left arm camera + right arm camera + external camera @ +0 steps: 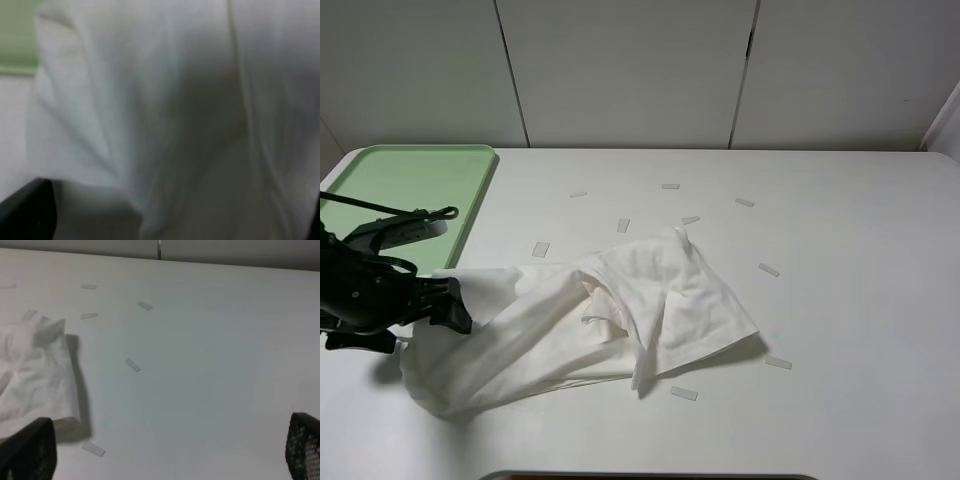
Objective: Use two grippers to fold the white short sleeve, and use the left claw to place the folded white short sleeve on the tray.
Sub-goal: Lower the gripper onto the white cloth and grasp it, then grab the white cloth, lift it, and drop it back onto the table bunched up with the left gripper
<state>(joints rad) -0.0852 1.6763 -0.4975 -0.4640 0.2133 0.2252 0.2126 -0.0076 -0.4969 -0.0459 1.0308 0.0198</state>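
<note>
My left claw [458,306] sits at the nine o'clock end of the white short sleeve [620,310], which lies roughly doubled and rumpled in the middle of the table [850,240]. Its fingers stand wide with cloth bunched between them, nothing pinched as far as I can tell. My right gripper [170,452], beyond the shirt's three o'clock edge, is spread fully and empty. The tray [410,180] lies at ten o'clock. I judge the pick-up for placing is in hand: close on all layers, lift, swing trayward.
</note>
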